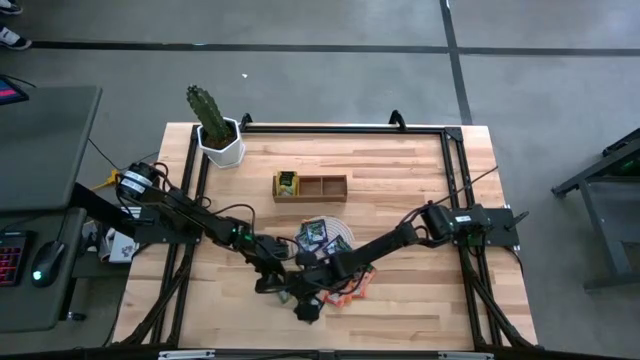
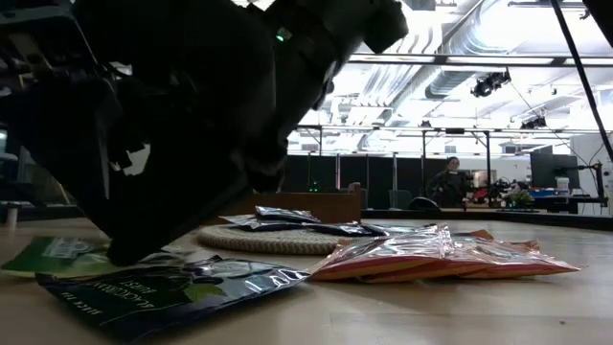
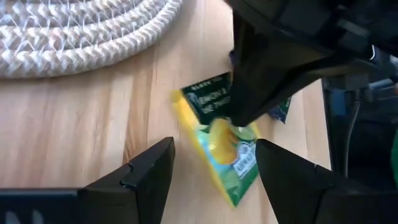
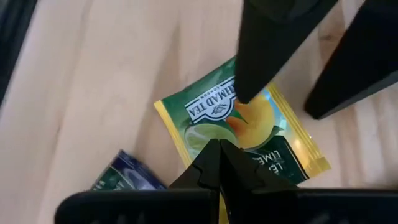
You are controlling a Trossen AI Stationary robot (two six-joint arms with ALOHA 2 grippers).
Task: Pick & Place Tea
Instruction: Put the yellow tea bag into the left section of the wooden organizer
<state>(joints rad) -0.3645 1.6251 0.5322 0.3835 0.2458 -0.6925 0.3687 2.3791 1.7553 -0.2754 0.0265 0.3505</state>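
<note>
Both arms are dark, jointed links trailing black cables, with small green lights glowing near the wrists, white labels at their bases, and each pincer's fingers matte black and wedge-shaped.

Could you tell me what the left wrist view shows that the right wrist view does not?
Only the left wrist view shows the round woven mat. Both views show the shut right gripper and the corner of a dark blue sachet on the wood. Both show the yellow-green lemon-lime tea sachet lying flat, with the right gripper's tip pressing on it.
</note>
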